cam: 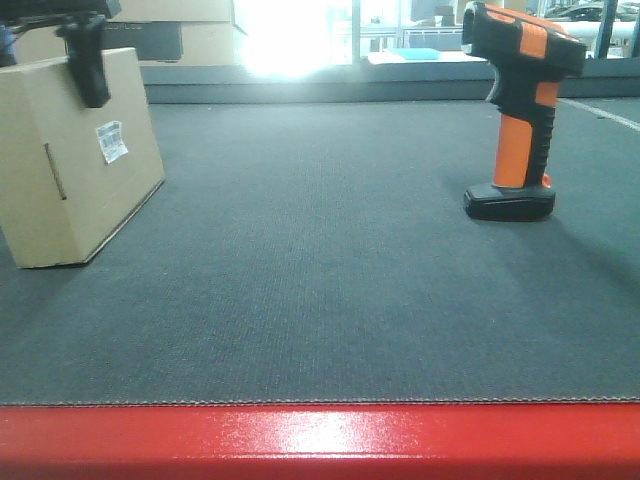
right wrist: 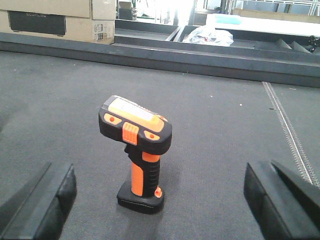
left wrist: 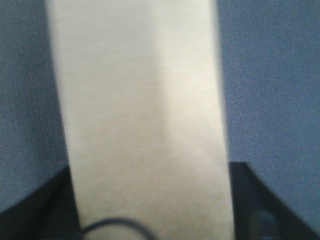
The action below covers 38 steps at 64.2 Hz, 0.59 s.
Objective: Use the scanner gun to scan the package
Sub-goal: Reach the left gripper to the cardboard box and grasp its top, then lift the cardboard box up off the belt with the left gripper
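on the left of the desk: the package [cam: 80, 170], a tan cardboard box standing on a narrow side, its broad face turned toward the middle
label: small, white and printed [cam: 111, 141], on the upper part of that face, with a short dark slot mark [cam: 55, 170] left of it
left tool [left wrist: 150, 170]: straddles the package's top edge, one black finger [cam: 88, 60] flat on the broad face, the other on the far side; clamped on the package as far as the blurred wrist view shows
scanner gun [cam: 522, 130]: upright on its flat black base at the right, well apart from the package, orange-and-black handle, black head with orange stripe
right tool [right wrist: 159, 172]: fingers wide apart, low over the desk, near the scanner gun and not touching it
desk [cam: 320, 280]: dark grey textured surface with a red front edge [cam: 320, 440]
behind the desk: larger cardboard boxes [right wrist: 50, 20] with a dark panel
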Each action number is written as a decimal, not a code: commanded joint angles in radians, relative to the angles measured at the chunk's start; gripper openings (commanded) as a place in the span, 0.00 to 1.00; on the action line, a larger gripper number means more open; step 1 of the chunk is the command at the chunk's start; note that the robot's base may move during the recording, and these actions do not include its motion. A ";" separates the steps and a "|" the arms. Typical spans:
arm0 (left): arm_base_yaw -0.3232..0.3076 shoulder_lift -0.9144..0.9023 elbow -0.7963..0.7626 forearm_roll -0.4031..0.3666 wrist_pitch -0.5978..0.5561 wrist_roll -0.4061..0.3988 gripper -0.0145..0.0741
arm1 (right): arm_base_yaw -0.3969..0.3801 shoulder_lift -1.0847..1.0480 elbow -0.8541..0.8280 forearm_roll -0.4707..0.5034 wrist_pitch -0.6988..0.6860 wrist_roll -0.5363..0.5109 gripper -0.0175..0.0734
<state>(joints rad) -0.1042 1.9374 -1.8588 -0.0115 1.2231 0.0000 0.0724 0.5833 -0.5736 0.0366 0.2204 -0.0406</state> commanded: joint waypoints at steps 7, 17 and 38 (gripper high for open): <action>0.004 -0.004 -0.010 -0.012 -0.002 0.000 0.04 | 0.000 0.005 -0.008 0.004 -0.010 -0.003 0.82; 0.006 -0.024 -0.011 -0.065 -0.002 0.000 0.04 | 0.002 0.005 -0.008 0.004 -0.011 -0.003 0.82; 0.082 -0.140 -0.011 -0.555 -0.002 0.079 0.04 | 0.068 0.005 -0.004 0.031 0.007 -0.003 0.82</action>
<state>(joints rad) -0.0522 1.8324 -1.8588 -0.4046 1.2250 0.0562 0.1232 0.5833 -0.5736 0.0485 0.2288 -0.0406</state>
